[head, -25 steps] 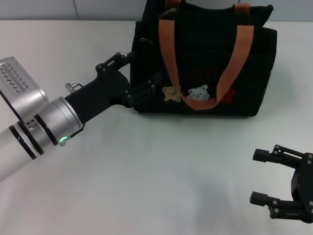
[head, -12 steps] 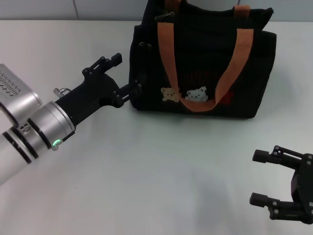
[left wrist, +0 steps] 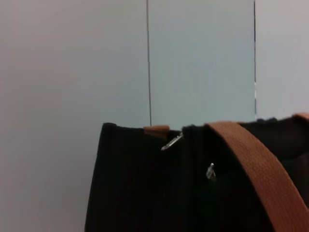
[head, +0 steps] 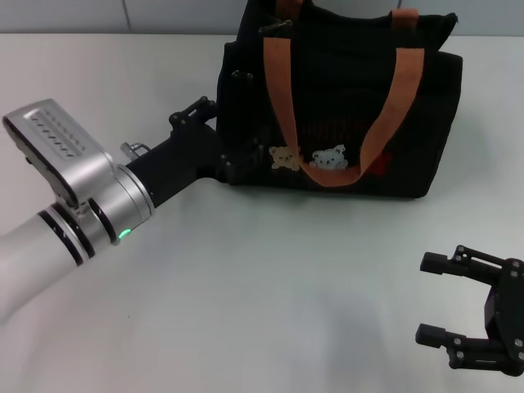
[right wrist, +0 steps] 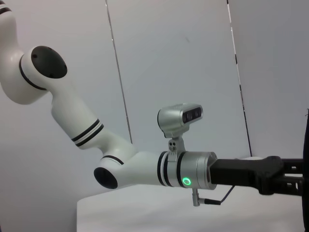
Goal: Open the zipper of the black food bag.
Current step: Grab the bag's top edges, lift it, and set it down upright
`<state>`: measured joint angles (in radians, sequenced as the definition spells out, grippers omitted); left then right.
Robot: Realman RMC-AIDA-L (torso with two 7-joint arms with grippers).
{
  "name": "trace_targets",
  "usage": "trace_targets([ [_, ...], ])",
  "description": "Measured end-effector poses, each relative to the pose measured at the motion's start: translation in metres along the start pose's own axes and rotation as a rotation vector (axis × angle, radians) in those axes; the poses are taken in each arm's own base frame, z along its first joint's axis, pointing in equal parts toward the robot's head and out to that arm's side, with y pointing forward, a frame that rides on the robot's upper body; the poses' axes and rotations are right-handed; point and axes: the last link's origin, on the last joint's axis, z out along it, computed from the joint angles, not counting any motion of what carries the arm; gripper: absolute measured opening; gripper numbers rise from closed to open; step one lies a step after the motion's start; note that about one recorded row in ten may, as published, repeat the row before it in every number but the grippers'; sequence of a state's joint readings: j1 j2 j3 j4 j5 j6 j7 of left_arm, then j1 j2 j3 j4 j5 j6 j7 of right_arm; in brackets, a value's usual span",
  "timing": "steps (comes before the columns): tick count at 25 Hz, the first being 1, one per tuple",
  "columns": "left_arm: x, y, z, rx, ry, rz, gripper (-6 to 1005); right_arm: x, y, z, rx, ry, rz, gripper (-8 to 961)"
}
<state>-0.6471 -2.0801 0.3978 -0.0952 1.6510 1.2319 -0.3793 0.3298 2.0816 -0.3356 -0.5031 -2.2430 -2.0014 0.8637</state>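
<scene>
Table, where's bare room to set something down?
Bare table lies in front of the bag, between the left hand and right hand, and at the far left corner. It is crowded at the bag's left end, where the left hand sits.

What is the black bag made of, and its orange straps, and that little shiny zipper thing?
The bag looks like soft matte cloth, since it sags. The straps look like woven webbing, flat and ribbon-like. The zipper pull looks like metal, silvery and glinting.

Black food bag point(head: 344, 123), orange-brown straps point(head: 282, 90), tan + white bear patches point(head: 311, 156), prob. faint red print.
</scene>
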Motion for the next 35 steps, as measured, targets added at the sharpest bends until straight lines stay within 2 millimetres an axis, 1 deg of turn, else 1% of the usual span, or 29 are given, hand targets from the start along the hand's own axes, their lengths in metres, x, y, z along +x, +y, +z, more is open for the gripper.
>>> trace_targets([
  [6,-0.001,0.002,-0.001,0.012,0.005,0.013,723,0.0,0.0,0.0,-0.001,0.001,0.0,828],
  [18,0.0,0.003,0.0,0.009,0.008,0.014,301,0.0,-0.001,0.0,0.006,-0.003,-0.001,828],
  [23,0.0,0.003,0.0,0.009,0.008,0.014,204,0.0,0.0,-0.001,0.011,-0.004,0.001,828],
  [24,0.001,0.005,-0.002,0.002,0.03,0.024,185,0.001,0.001,-0.002,0.013,-0.004,-0.001,828],
  [25,0.001,0.011,-0.008,-0.005,0.052,0.053,179,0.001,0.001,-0.002,0.013,-0.004,-0.001,828],
  [28,0.001,0.014,-0.009,-0.009,0.063,0.074,162,0.001,0.001,-0.002,0.015,-0.004,-0.008,828],
  [29,0.0,0.019,-0.012,-0.013,0.077,0.121,156,0.001,0.002,-0.003,0.015,-0.005,-0.008,828],
  [33,0.0,0.023,-0.014,-0.014,0.086,0.154,106,0.001,0.002,-0.003,0.012,-0.008,-0.008,827],
  [34,0.003,0.03,-0.031,-0.016,0.162,0.234,93,0.001,0.002,-0.003,0.011,-0.009,-0.008,827],
  [35,0.003,0.03,-0.031,-0.016,0.162,0.234,93,0.001,0.002,-0.003,0.011,-0.009,-0.008,827],
])
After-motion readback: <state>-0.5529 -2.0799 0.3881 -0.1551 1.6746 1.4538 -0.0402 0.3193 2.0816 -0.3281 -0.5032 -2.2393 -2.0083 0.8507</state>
